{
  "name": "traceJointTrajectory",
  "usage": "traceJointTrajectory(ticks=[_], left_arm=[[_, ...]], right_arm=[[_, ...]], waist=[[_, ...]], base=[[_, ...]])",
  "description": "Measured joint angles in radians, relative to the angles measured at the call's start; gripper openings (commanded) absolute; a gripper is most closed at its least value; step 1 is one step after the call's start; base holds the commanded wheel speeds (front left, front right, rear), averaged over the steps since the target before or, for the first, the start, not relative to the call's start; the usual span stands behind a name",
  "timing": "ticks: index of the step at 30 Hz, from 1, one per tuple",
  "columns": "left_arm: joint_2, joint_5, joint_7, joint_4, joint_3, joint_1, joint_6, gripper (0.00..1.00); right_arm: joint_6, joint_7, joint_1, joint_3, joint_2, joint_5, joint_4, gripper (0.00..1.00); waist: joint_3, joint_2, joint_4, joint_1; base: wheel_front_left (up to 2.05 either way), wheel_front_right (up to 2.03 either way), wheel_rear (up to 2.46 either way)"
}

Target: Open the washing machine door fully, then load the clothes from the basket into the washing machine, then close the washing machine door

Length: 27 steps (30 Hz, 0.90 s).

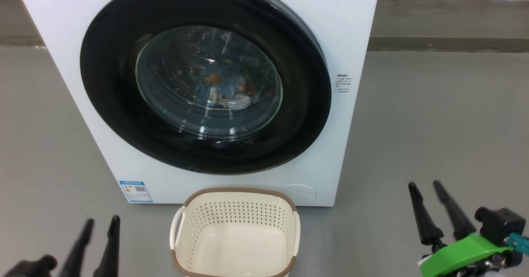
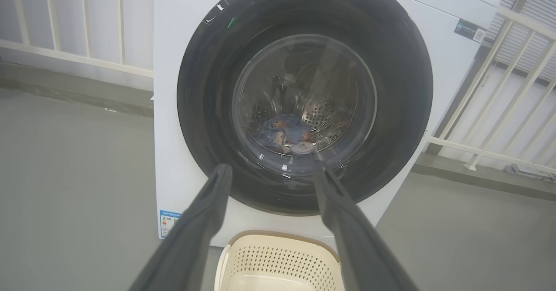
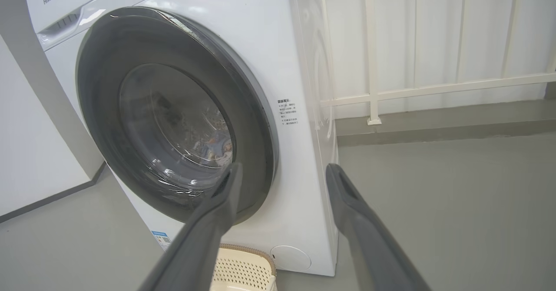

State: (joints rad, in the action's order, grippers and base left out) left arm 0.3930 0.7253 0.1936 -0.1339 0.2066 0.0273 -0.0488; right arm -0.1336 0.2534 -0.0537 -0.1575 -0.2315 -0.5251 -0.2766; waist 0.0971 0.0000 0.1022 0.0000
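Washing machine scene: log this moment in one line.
door: closed | clothes: inside | basket: empty | left end effector: open | right end effector: open

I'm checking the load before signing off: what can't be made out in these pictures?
- Head view: how many clothes lie in the drum; reflections on the washing machine door blur them.
- Head view: near rim of the basket, cut off by the bottom edge.
- Head view: print on the blue sticker, too small.
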Motion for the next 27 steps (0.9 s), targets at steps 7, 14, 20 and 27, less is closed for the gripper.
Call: traceJointTrajectory(ticks=[7,14,20,27], left_arm=[[-0.072,0.006,-0.006,-0.062,0.028,0.049,0.0,0.0],[-0.08,0.055,-0.018,-0.062,0.014,0.049,-0.003,0.0],[-0.095,0.102,-0.031,-0.065,0.0,0.048,-0.004,0.0],[-0.11,0.151,-0.05,-0.07,-0.017,0.047,-0.005,0.0]], right_arm=[[0.0,-0.009,0.065,-0.01,0.049,-0.016,-0.07,0.0],[0.0,-0.033,0.064,0.002,0.052,-0.06,-0.067,0.0],[0.0,-0.05,0.064,0.015,0.061,-0.112,-0.064,0.0],[0.0,-0.068,0.062,0.034,0.068,-0.173,-0.06,0.0]], waist=[[-0.001,0.0,-0.001,0.0],[-0.005,0.0,-0.007,0.0012],[-0.012,0.0,-0.012,0.0002],[-0.018,0.0,-0.018,0.0001]], base=[[0.0,0.0,0.0],[0.0,0.0,0.0],[0.0,0.0,0.0],[0.0,0.0,0.0]])
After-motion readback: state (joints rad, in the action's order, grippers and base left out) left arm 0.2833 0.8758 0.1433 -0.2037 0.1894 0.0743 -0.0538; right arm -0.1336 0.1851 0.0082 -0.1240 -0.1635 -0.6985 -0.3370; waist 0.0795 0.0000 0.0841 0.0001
